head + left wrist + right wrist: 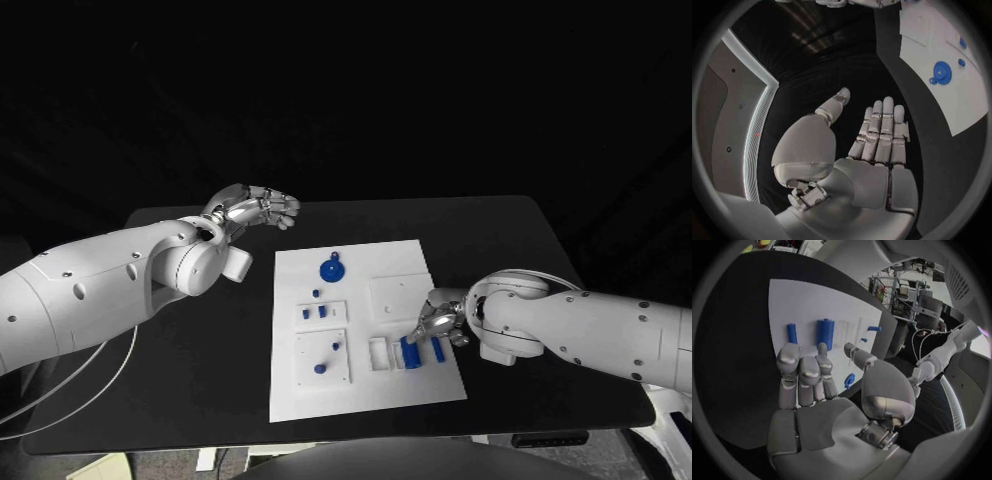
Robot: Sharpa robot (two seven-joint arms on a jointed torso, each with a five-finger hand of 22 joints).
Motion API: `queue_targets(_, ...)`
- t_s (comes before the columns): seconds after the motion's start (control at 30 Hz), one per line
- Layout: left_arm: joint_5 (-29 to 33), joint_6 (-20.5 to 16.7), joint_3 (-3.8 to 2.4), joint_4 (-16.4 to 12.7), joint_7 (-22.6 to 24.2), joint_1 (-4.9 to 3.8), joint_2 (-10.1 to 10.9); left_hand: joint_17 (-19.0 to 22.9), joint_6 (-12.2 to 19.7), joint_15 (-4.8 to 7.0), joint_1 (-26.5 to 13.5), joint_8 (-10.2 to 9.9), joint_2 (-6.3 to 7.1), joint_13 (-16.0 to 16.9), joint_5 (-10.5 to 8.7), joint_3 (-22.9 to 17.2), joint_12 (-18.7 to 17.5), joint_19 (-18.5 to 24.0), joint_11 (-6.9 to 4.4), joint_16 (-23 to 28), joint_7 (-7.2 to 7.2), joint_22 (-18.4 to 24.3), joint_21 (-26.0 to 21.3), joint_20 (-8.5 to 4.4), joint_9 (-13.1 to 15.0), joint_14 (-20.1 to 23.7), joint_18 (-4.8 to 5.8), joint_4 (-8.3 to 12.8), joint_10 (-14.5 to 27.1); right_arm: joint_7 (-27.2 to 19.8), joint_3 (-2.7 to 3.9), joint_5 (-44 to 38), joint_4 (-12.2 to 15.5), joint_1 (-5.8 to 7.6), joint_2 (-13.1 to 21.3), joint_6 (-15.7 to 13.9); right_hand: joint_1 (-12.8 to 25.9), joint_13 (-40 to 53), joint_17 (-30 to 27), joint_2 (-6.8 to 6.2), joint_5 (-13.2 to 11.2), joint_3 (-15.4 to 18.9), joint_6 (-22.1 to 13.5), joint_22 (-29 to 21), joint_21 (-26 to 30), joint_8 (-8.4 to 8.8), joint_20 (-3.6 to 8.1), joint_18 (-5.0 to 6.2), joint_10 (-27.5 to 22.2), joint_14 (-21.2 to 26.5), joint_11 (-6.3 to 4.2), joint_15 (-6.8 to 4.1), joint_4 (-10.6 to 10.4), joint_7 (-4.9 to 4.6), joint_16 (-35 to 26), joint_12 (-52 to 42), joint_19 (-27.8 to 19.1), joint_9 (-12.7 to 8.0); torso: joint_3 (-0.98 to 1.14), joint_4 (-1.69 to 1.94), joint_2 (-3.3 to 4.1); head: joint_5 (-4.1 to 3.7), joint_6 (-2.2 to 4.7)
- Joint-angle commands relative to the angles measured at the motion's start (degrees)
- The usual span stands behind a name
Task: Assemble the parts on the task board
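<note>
While the left robot hand point(257, 208) hovers open and empty, the right robot hand's point(438, 322) silver fingers spread, holding nothing, over blue cylindrical parts point(414, 353) on the flat white task board point(389, 262).

Task board point(378, 385): white rectangular plate, lying flat in the middle of the black counter point(216, 380).

Blue gear point(332, 269): round, with a small tab, lying flat near the board's far end.

Small blue pegs point(319, 313): sitting in a raised white block mid-board.

Blue cylinders point(413, 353): lying apart beside the white holders by the board's right edge.
</note>
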State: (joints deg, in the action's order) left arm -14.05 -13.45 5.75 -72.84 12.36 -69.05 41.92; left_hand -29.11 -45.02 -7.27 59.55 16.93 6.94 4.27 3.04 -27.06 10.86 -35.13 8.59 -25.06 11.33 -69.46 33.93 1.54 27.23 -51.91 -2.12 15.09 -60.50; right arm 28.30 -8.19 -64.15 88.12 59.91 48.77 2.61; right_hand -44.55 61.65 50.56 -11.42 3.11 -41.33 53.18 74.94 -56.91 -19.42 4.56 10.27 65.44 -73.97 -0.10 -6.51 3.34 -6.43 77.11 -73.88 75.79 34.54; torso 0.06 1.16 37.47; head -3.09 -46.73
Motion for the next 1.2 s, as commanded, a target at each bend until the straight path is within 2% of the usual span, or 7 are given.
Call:
queue_targets(0.03,0.5,0.9,-0.03,-0.1,0.9,-0.01,0.0,-0.1,0.0,-0.08,-0.5,0.3,-0.07,0.0,-0.11,0.3,-0.2,-0.2,-0.06,0.2,-0.33,-0.1,-0.3,0.07,-0.1,-0.4,-0.77,-0.2,-0.2,2.3,-0.17,-1.9,-0.3,-0.40,-0.3,1.9,0.6,0.1,0.1,-0.16,-0.3,0.3,-0.1,1.1,-0.3,0.19,0.33,4.73,0.4,0.3,-0.10,0.12,-0.3,0.20,0.0,-0.3,-0.2,0.2,-0.02,0.02,0.10,-0.07,-0.21)
queue_targets(0.17,0.5,0.9,-0.03,-0.1,0.8,-0.01,-0.1,-0.1,0.0,-0.08,-0.5,0.3,-0.08,0.0,-0.11,0.3,-0.2,-0.2,-0.06,0.2,-0.33,-0.1,-0.3,0.07,-0.1,-0.4,-0.77,-0.2,-0.2,2.8,-0.35,-2.6,-1.0,-0.68,-0.7,3.7,1.1,0.3,0.3,-0.82,-0.3,0.2,-0.1,1.1,-0.4,0.23,0.44,4.73,0.4,0.3,-0.12,0.09,-0.8,0.22,0.0,-0.3,-0.2,0.4,-0.06,0.00,0.11,0.02,-0.30)
queue_targets(0.37,0.5,0.9,-0.03,-0.1,0.8,-0.01,0.0,-0.1,0.0,-0.07,-0.5,0.3,-0.11,0.0,-0.11,0.3,-0.2,-0.2,-0.03,0.3,-0.31,-0.1,-0.3,0.06,-0.1,-0.4,-0.78,-0.3,-0.2,2.7,-0.59,-2.6,-1.5,-1.53,-1.4,2.7,2.0,0.1,0.4,-0.65,-0.3,0.3,-0.2,1.0,-0.5,0.33,0.49,4.73,0.0,0.3,-0.11,0.10,-1.6,0.21,-0.1,0.1,-0.4,0.7,-0.04,0.01,0.11,0.50,-0.55)
queue_targets(0.57,0.5,0.9,-0.03,-0.1,0.7,-0.02,0.0,-0.2,0.1,-0.07,-0.6,0.3,-0.11,0.0,-0.11,0.3,-0.2,-0.2,0.00,0.3,-0.30,-0.1,-0.4,0.06,-0.1,-0.4,-0.78,-0.3,-0.2,2.7,-0.63,-2.7,-1.9,-1.70,-1.7,1.6,3.0,0.2,0.6,-0.98,-0.3,1.4,0.0,1.0,-0.7,0.30,0.53,4.73,-0.1,0.3,-0.16,0.07,-1.8,0.27,-0.2,0.2,-0.5,1.1,-0.07,0.04,0.09,0.53,-0.64)
queue_targets(0.63,0.5,0.9,-0.03,-0.1,0.7,-0.02,0.0,-0.2,0.1,-0.07,-0.6,0.3,-0.12,0.0,-0.11,0.3,-0.2,-0.2,0.01,0.3,-0.29,-0.1,-0.4,0.06,-0.1,-0.4,-0.79,-0.3,-0.2,2.7,-0.64,-2.7,-2.0,-1.78,-1.8,1.4,3.3,0.3,0.7,-0.96,-0.3,1.9,-0.1,1.0,-0.7,0.36,0.56,4.73,-0.1,0.3,-0.18,0.04,-1.7,0.29,-0.3,0.2,-0.6,1.2,-0.06,-0.01,0.08,0.78,-0.71)
queue_targets(1.2,0.5,1.0,-0.03,-0.1,0.6,-0.02,0.0,-0.3,0.1,-0.07,-0.6,0.3,-0.13,-0.1,-0.10,0.3,-0.3,-0.2,0.07,0.4,-0.27,-0.2,-0.4,0.06,-0.1,-0.5,-0.80,-0.3,-0.1,2.6,-0.81,-2.5,-4.5,-3.50,-4.7,1.0,3.9,0.5,1.0,-0.62,-0.3,3.0,-0.5,1.0,-0.9,0.84,0.71,4.73,-0.2,0.3,-0.12,0.09,-1.7,0.22,-0.4,0.4,-0.8,1.5,-0.06,0.02,0.07,0.97,-1.18)
